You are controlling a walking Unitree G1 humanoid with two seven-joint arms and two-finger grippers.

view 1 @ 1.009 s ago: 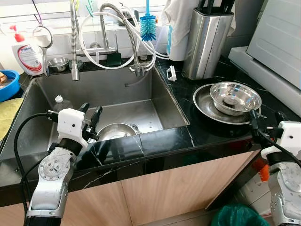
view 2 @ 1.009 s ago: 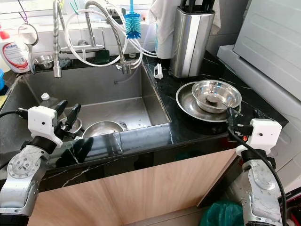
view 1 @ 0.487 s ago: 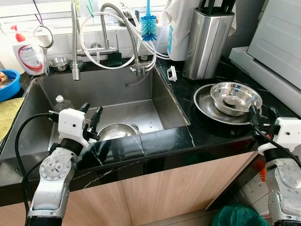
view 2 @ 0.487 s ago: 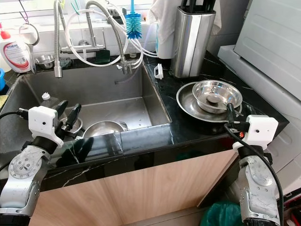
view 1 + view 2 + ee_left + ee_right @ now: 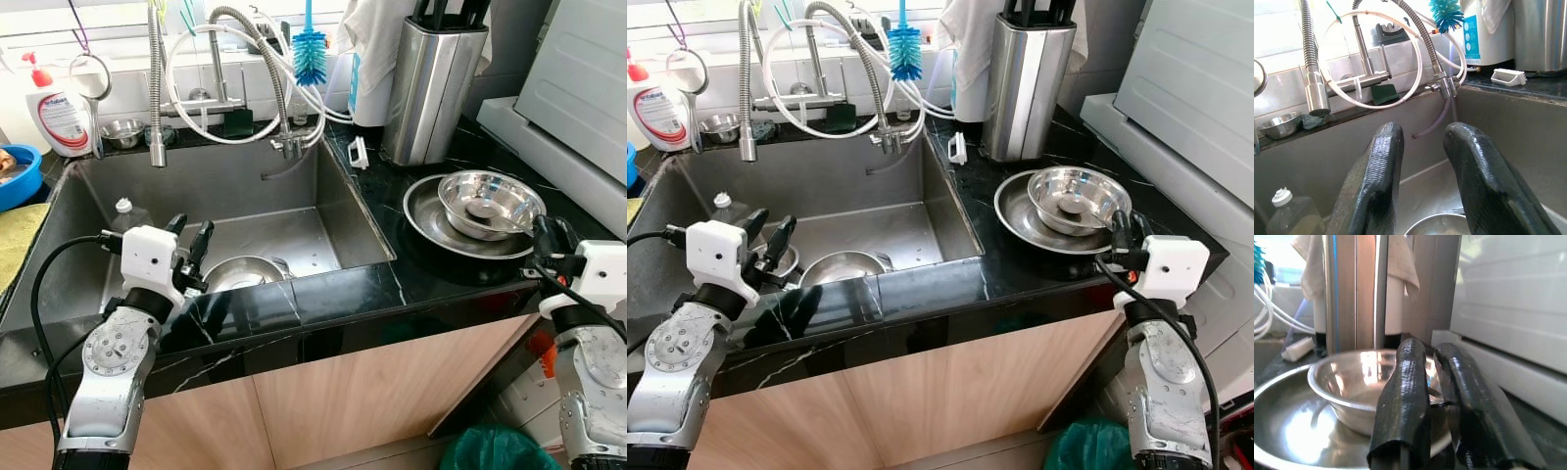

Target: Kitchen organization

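Your right claw (image 5: 1125, 233) sits at the near right rim of the wide steel plate (image 5: 1019, 217) on the black worktop (image 5: 1019, 269), fingers drawn close together with only a thin gap between them, holding the handle of a spoon. Just ahead of those fingertips (image 5: 1410, 382) is the steel bowl (image 5: 1078, 196) nested in the plate; the bowl's wall is right in front of the claw, and whether the tips touch the plate's rim you cannot tell. Beyond the bowl from the claw stands the steel knife block (image 5: 1024, 83), well apart.

Your left claw (image 5: 188, 250) hovers over the near edge of the sink (image 5: 245, 196), fingers parted a moderate way, empty. Just below and ahead of it lies a second steel bowl (image 5: 243, 272) on the sink floor. Off to the claw's left, a small capped bottle (image 5: 1290, 218) stands in the sink.
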